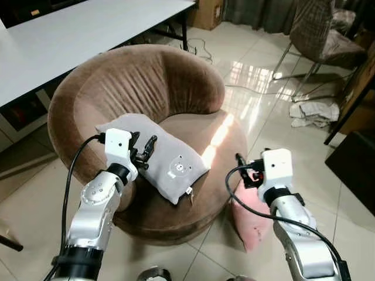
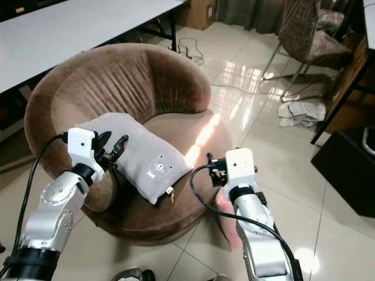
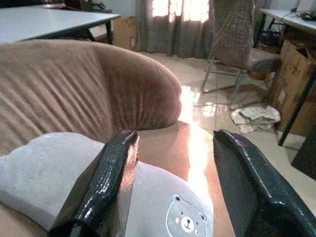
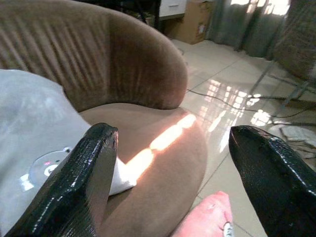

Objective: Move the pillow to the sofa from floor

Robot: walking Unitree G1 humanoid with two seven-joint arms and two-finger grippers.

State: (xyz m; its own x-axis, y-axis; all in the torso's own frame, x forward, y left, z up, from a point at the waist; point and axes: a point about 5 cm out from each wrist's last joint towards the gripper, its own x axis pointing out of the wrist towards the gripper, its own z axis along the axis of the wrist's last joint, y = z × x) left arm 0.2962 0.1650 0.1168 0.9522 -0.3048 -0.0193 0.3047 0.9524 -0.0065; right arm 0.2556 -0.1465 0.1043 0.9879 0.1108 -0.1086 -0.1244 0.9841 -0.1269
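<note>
Grey pillow (image 1: 153,157) with a bear print lies on the sofa (image 1: 146,88) seat, tilted, its upper end leaning on the left armrest, the lower corner with the zipper pull near the seat's front edge. Sun stripe runs across the seat next to it.

Pink pillow (image 1: 252,218) is on the floor (image 1: 263,93), leaning against the sofa's front right side, partly hidden behind the right arm.

Left gripper (image 1: 146,149) is at the grey pillow's upper left end, over the armrest. Fingers (image 3: 106,182) spread wide, nothing between them; left wrist view shows the pillow just below, whether they touch it I can't tell.

Right gripper (image 1: 245,165) sits at the sofa's front right edge, above the pink pillow. Fingers (image 4: 79,182) wide apart, holding nothing; right wrist view has the seat and grey pillow ahead, pink pillow's corner below.

Around: white table (image 1: 70,41) behind the sofa on the left, a chair (image 1: 319,35) with checked fabric at the far right, a crumpled cloth (image 1: 316,112) on the floor near it, a cardboard box (image 1: 206,13) by the far wall, a black cable (image 1: 205,45) trailing over the tiles.
</note>
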